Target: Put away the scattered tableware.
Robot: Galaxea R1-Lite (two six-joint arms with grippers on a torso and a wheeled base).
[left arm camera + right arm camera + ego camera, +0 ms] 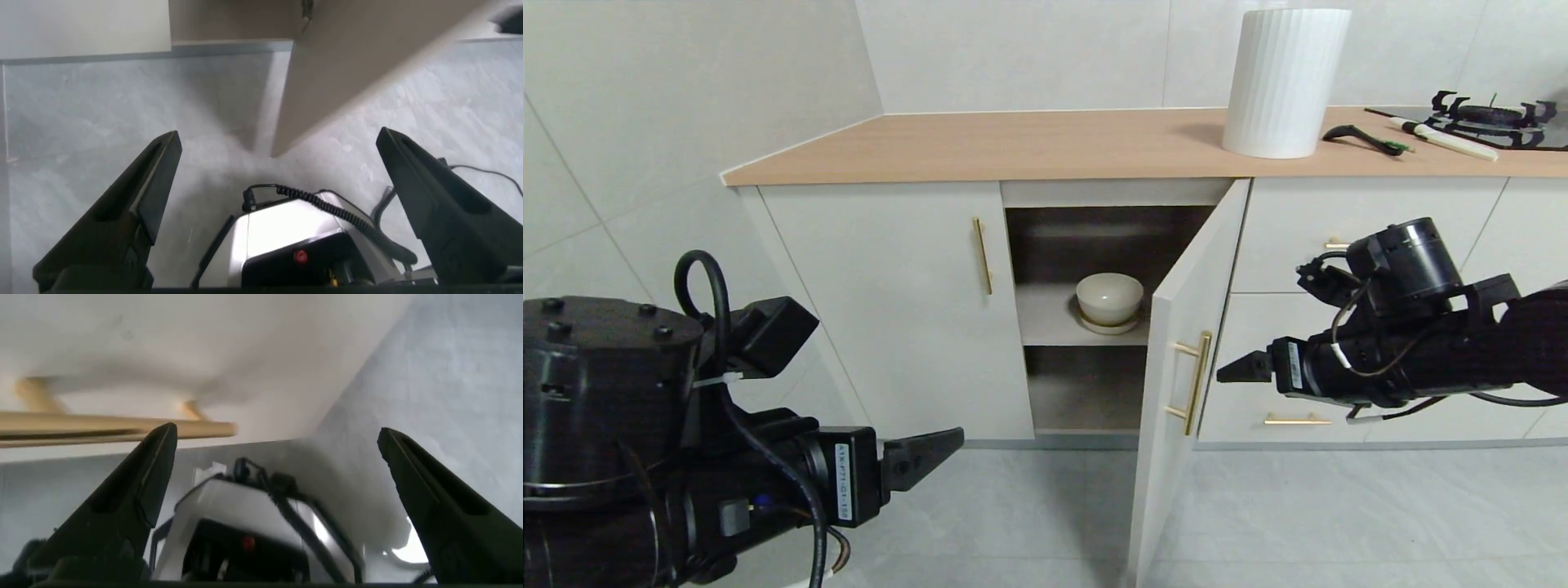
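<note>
Bowl (1109, 297) was cream, round, upright with mouth up, no long axis; sat on plate (1107, 327) on open cabinet's shelf (1045, 323). Left gripper (947, 446) and right gripper (1228, 373) both spread apart, empty.

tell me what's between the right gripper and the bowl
The open cabinet door and its handle stand between the right gripper and the bowl, as the head view shows.

Holds the left gripper (935, 453) low at the lower left of the head view, arm stretched forward, fingers spread wide apart. Holds the right gripper (1235, 371) higher, at mid-right of that frame, pointing toward the frame's left, fingers likewise wide apart.
</note>
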